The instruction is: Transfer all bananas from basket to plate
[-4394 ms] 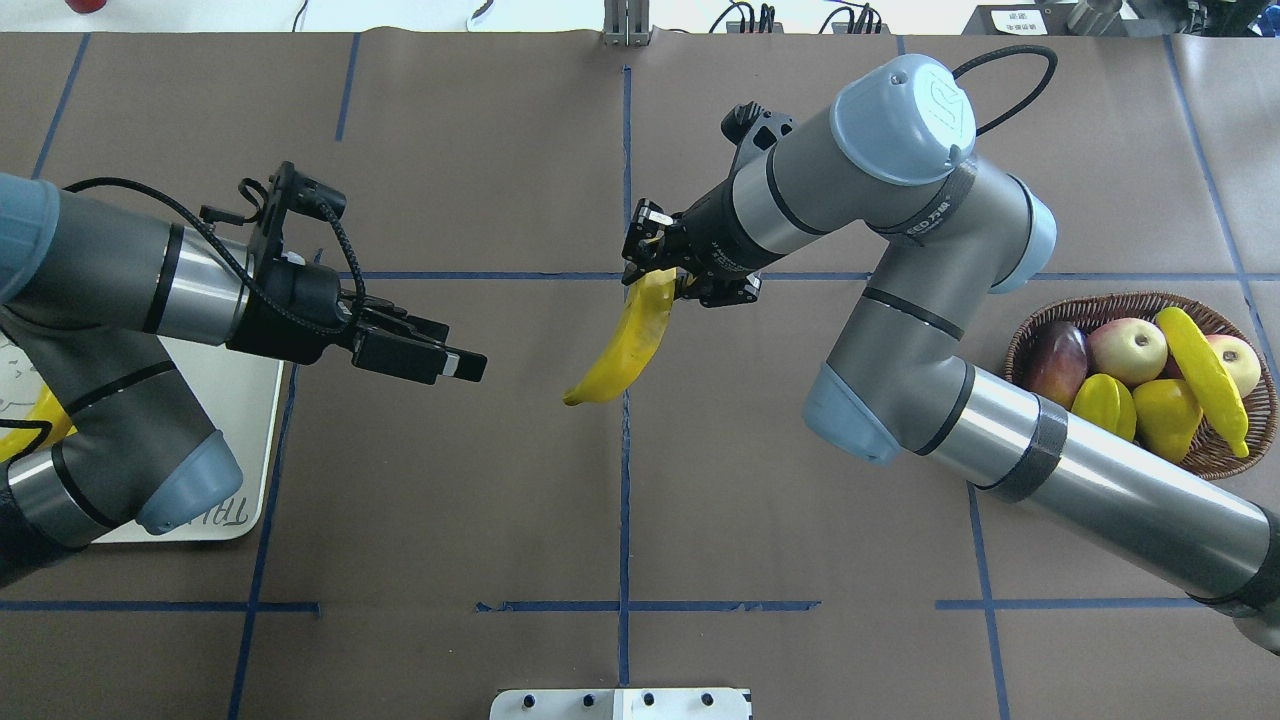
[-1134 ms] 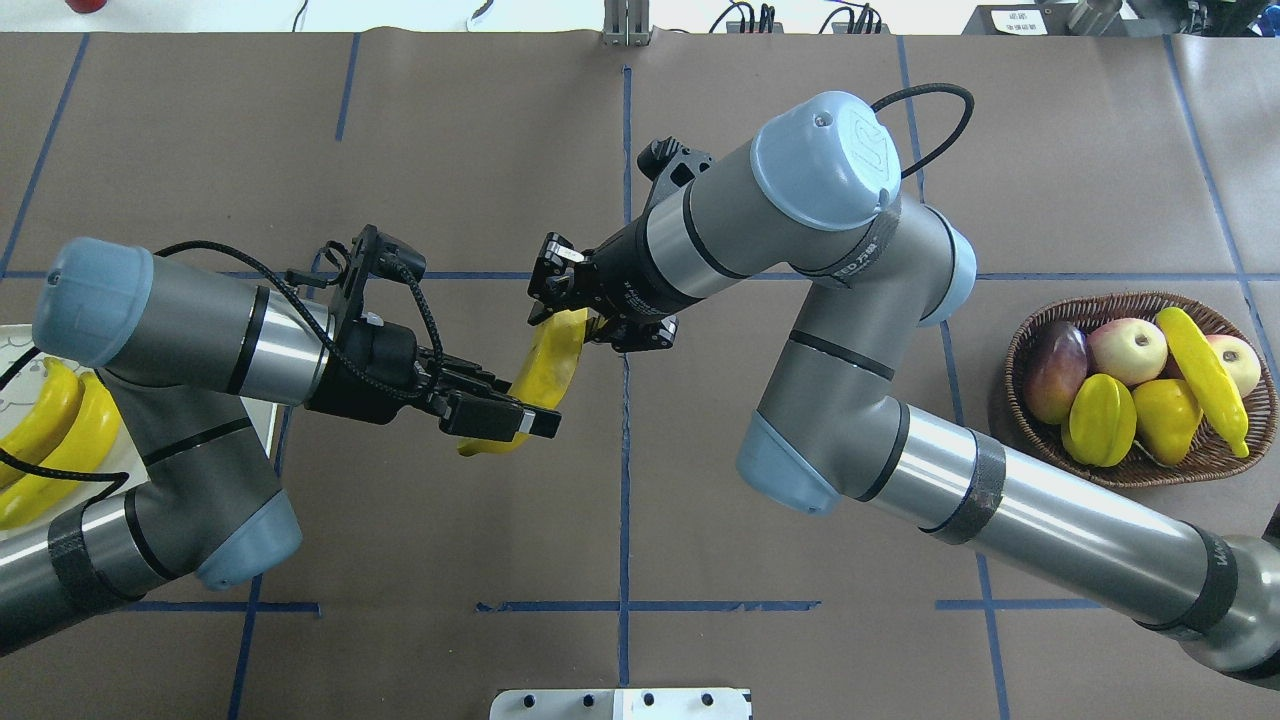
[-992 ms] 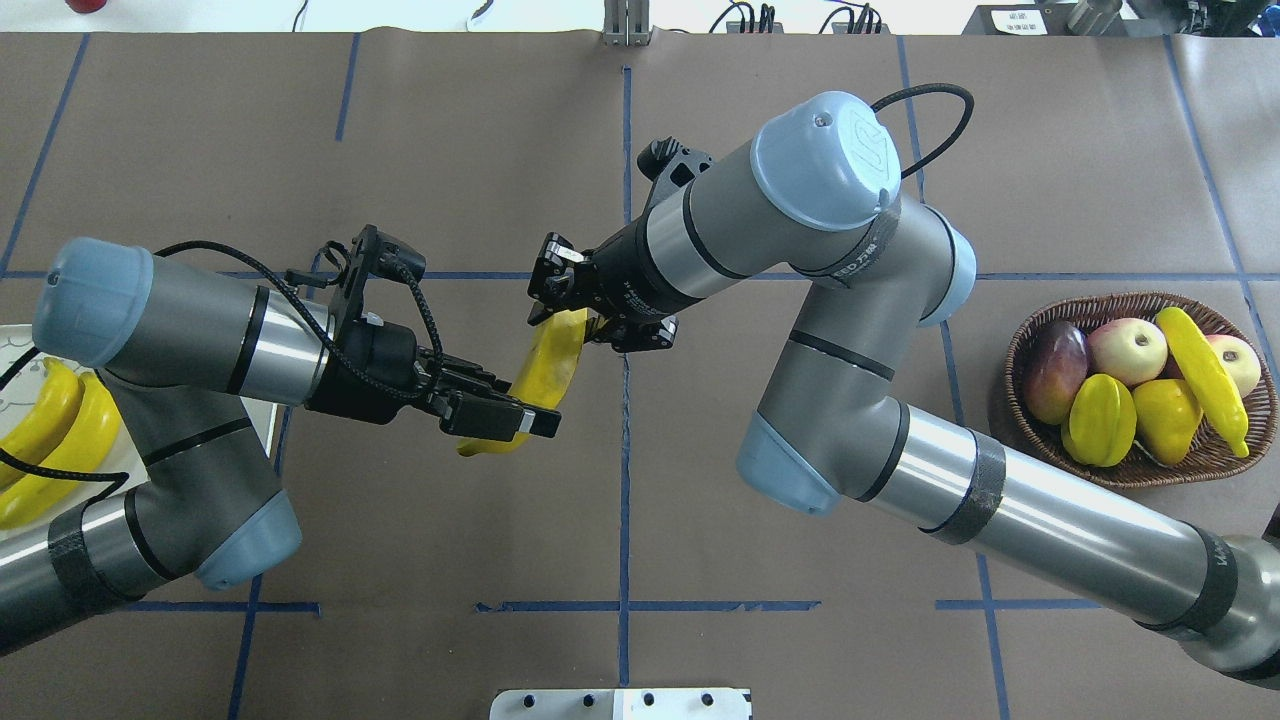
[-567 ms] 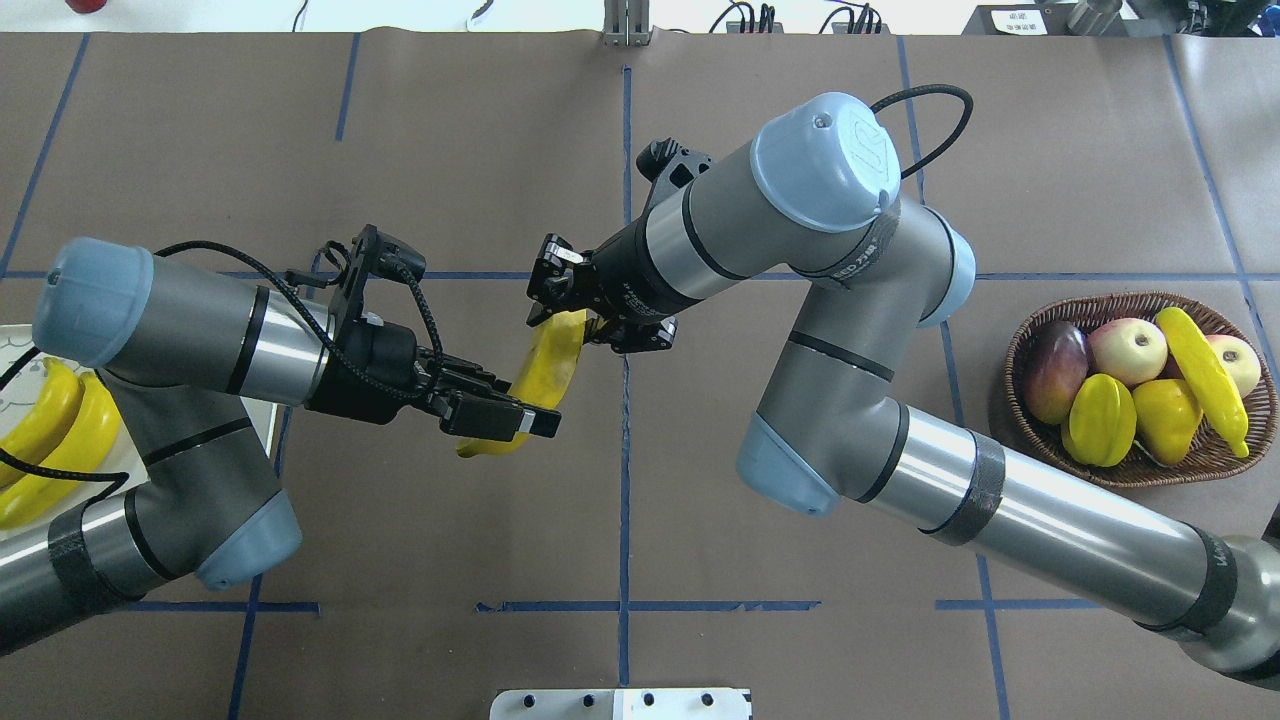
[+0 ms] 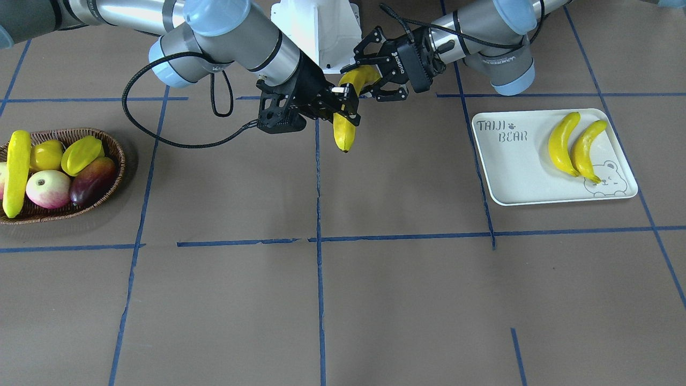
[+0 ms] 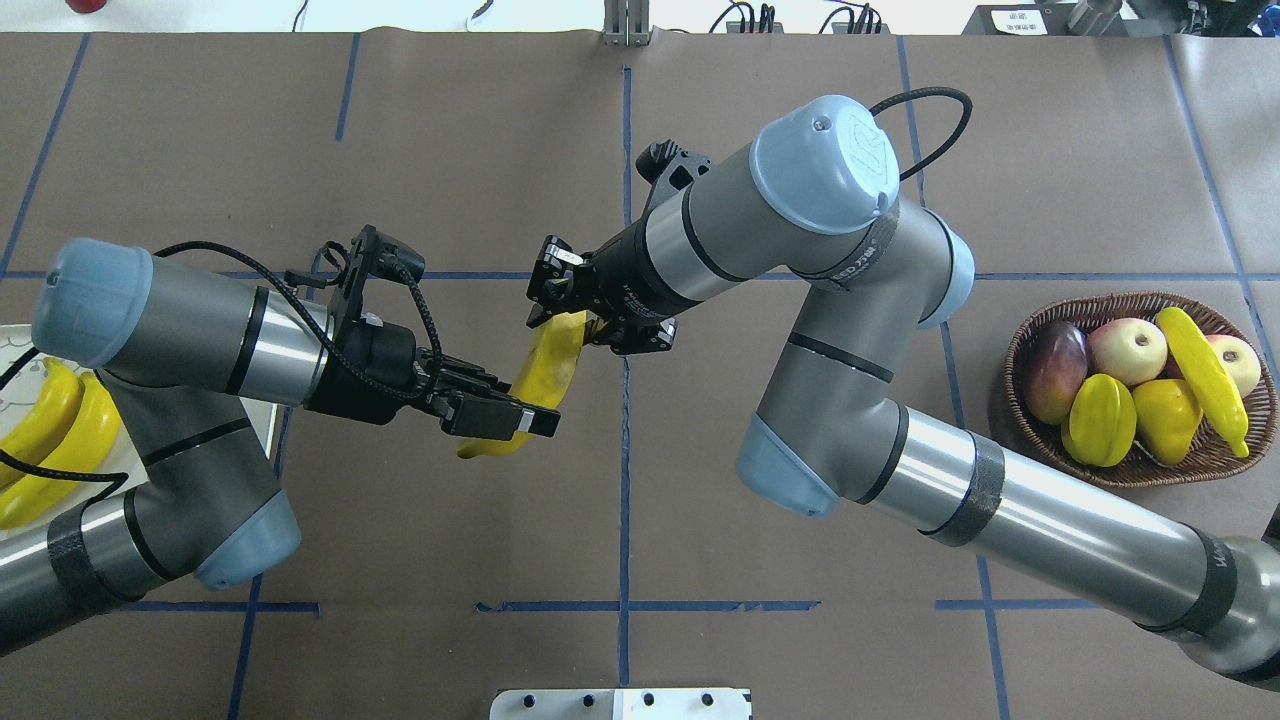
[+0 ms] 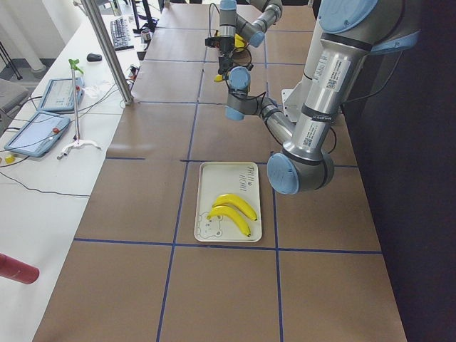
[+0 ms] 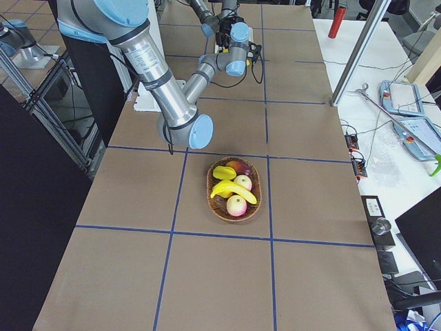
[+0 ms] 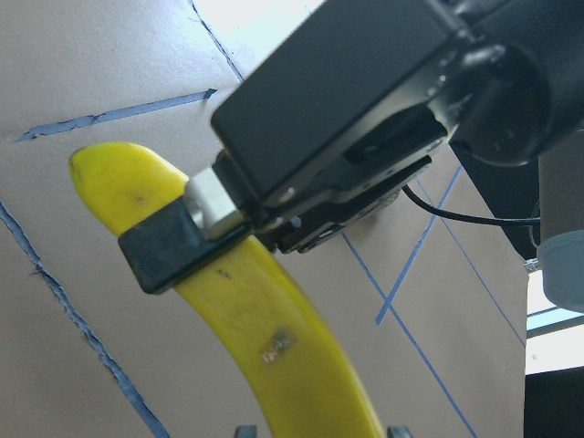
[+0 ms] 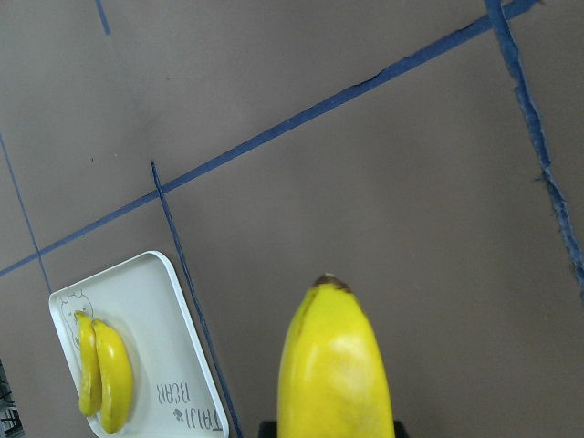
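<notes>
Brown paper-covered table (image 6: 400, 130) with a blue tape grid (image 6: 626, 500). In the left-end view a white bench alongside carries tablets (image 7: 39, 132) and a keyboard (image 7: 117, 32).

Plate (image 5: 514, 171): flat on the table, well apart from the left tool (image 5: 364, 75), back on that arm's side. Two plated bananas (image 5: 560, 145) lie side by side on it next to the bear drawing.

Basket (image 5: 115, 155): well apart from the right tool (image 5: 345, 107), back along its arm. The basket banana (image 5: 16, 171) lies across the top at one edge. Also inside: starfruit (image 5: 80, 153), apple (image 5: 47, 187), dark red fruit (image 5: 94, 179), yellow fruit (image 5: 45, 155).

Held banana (image 6: 550, 365): in the air over mid-table, bridging both tools. Right tool is clamped near one end, with a short tip poking past its jaws. Left tool is open and its fingers straddle the other end. The left wrist view shows a gap on each side of the banana.

Around: a black cable (image 5: 161, 140) loops off the right arm above the table. In the overhead view the left arm (image 6: 190, 330) covers most of the plate. The white robot base (image 5: 316, 32) sits just behind both tools.
</notes>
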`<state>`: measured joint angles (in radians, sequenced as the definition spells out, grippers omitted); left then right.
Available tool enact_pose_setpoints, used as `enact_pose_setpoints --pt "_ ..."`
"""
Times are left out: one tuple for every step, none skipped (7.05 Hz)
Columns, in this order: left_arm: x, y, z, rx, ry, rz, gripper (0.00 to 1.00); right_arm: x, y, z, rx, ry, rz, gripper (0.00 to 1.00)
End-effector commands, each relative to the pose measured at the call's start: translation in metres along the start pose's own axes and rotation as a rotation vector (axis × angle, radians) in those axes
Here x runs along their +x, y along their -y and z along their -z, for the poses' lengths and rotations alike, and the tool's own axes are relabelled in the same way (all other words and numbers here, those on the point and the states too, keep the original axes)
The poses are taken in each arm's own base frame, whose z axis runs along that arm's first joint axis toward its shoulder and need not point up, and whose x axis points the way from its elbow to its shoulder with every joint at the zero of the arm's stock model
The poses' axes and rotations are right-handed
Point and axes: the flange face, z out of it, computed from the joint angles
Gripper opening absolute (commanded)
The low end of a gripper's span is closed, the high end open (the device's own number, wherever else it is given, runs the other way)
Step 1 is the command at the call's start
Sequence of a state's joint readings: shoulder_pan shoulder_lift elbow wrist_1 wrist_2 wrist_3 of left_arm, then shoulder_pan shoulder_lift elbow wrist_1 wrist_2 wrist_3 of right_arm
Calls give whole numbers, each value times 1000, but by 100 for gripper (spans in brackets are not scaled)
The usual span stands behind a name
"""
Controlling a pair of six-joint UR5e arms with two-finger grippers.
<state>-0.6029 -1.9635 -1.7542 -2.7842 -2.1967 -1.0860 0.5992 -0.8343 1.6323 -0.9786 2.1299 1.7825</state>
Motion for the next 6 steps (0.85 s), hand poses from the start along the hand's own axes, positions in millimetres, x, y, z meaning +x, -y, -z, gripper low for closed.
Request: enact_pose_setpoints --pt "0 1 1 1 0 -1 54 0 -2 -1 0 14 9 8" --pt "1 1 1 2 -1 -1 51 0 -2 -1 0 15 10 9" --pt "1 1 1 3 -2 2 48 0 -2 -1 0 15 10 10" --pt "1 1 1 3 -2 2 42 0 -3 -1 0 16 11 15" --pt "0 1 2 3 0 3 35 1 -3 -1 -2 21 16 19" --pt "0 0 2 3 0 13 24 2 -2 -2 -3 21 20 41"
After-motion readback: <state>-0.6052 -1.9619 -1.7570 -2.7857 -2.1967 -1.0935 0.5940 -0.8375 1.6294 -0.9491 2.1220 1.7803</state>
